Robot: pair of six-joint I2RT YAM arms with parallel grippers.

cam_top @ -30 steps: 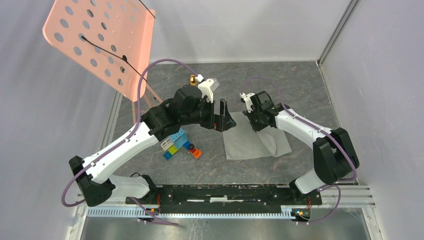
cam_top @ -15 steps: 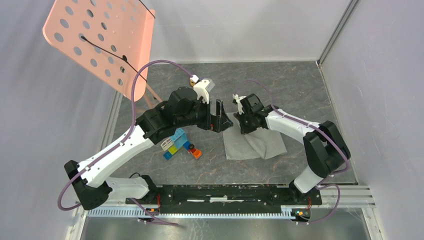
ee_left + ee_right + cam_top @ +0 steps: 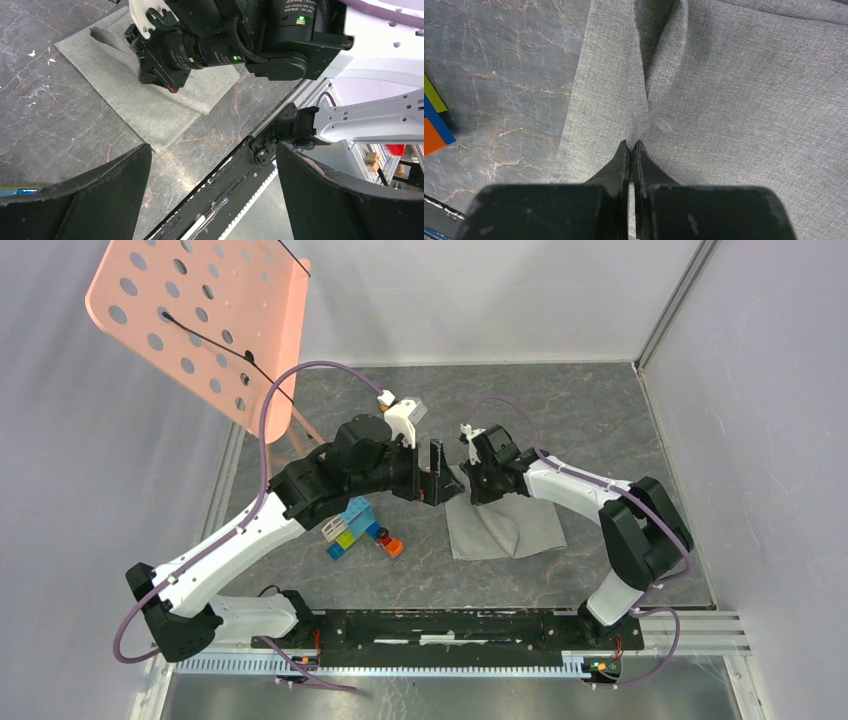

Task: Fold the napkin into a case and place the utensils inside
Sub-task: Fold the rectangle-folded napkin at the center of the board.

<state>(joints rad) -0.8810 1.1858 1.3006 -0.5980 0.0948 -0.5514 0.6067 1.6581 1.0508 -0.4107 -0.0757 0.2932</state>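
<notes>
The grey-green napkin (image 3: 505, 528) lies on the dark marble table as a broad sheet with its right part pulled over toward the left; it is not a narrow case. My right gripper (image 3: 468, 490) is at the napkin's far left corner. In the right wrist view it (image 3: 631, 145) is shut, pinching a raised ridge of the napkin (image 3: 744, 100). My left gripper (image 3: 440, 483) hovers just left of it, wide open with nothing between its fingers (image 3: 75, 200). The left wrist view shows the napkin (image 3: 145, 105) below the right arm's wrist. The utensils are out of view.
Colourful toy blocks (image 3: 358, 530) sit left of the napkin, under the left arm; their edge shows in the right wrist view (image 3: 433, 120). A pink perforated panel (image 3: 200, 320) stands at the back left. The arms' base rail (image 3: 470, 625) runs along the near edge. Walls close in both sides.
My right gripper has moved left with the napkin pinched, drawing the cloth's right edge over so the sheet looks narrower. The left arm has shifted slightly, still open.
</notes>
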